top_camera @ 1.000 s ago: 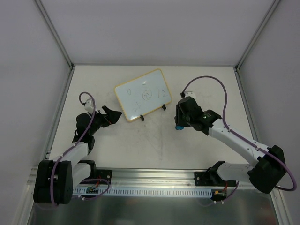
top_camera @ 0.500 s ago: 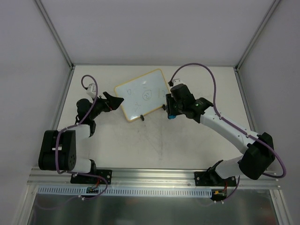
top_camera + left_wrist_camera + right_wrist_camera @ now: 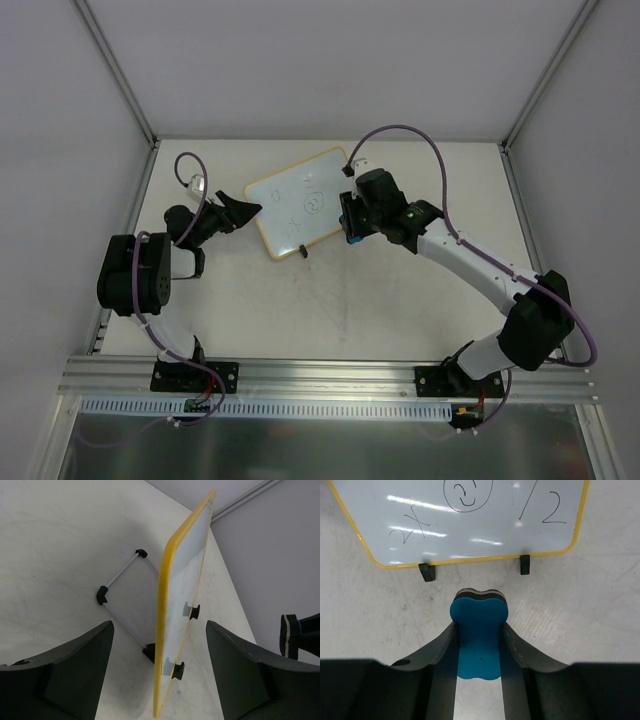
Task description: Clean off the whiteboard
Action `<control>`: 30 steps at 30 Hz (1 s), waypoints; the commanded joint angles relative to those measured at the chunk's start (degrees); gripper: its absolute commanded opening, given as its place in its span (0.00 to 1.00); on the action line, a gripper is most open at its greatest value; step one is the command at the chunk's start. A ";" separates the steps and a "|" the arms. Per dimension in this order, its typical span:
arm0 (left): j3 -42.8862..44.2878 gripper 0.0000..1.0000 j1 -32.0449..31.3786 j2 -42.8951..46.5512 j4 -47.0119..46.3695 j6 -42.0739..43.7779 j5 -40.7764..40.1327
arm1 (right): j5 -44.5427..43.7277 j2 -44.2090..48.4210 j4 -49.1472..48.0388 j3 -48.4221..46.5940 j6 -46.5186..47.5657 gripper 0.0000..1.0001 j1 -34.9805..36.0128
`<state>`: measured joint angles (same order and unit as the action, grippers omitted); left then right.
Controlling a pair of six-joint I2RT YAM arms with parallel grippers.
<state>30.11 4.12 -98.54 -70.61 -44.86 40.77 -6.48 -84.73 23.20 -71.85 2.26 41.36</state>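
The whiteboard point(image 3: 300, 201) stands tilted on two black clip feet at mid-table, with pen marks: a circle with short strokes inside, "2x" and "12" point(image 3: 470, 515). My left gripper point(image 3: 247, 208) is open at the board's left edge; in the left wrist view the yellow edge point(image 3: 162, 630) stands between the jaws, touching neither. My right gripper point(image 3: 348, 224) is shut on the blue eraser point(image 3: 479, 632) and holds it at the board's right front corner, just before the feet.
A wire stand point(image 3: 122, 575) props the board from behind. Metal frame posts point(image 3: 120, 70) and white walls bound the table. The aluminium rail point(image 3: 320, 375) with both arm bases runs along the near edge.
My right gripper has carried the eraser up and left, to the board's right front corner. My left gripper has reached forward to the board's left edge.
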 commanded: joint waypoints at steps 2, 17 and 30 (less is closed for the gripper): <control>2.41 0.73 0.01 -3.49 -16.55 -2.95 6.15 | 1.38 -3.50 -3.16 -4.34 3.45 0.00 0.03; 5.93 0.43 0.01 -6.22 -19.12 -1.81 13.10 | -0.20 -14.14 -7.82 -11.02 6.00 0.00 4.34; 7.77 0.19 0.01 -10.52 -20.71 -3.47 13.36 | 0.33 -21.97 -9.93 -16.65 5.74 0.00 5.57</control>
<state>36.21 4.12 -107.79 -73.23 -48.58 52.25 -6.33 -105.75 15.77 -84.93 7.55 46.61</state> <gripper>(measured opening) 0.206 0.364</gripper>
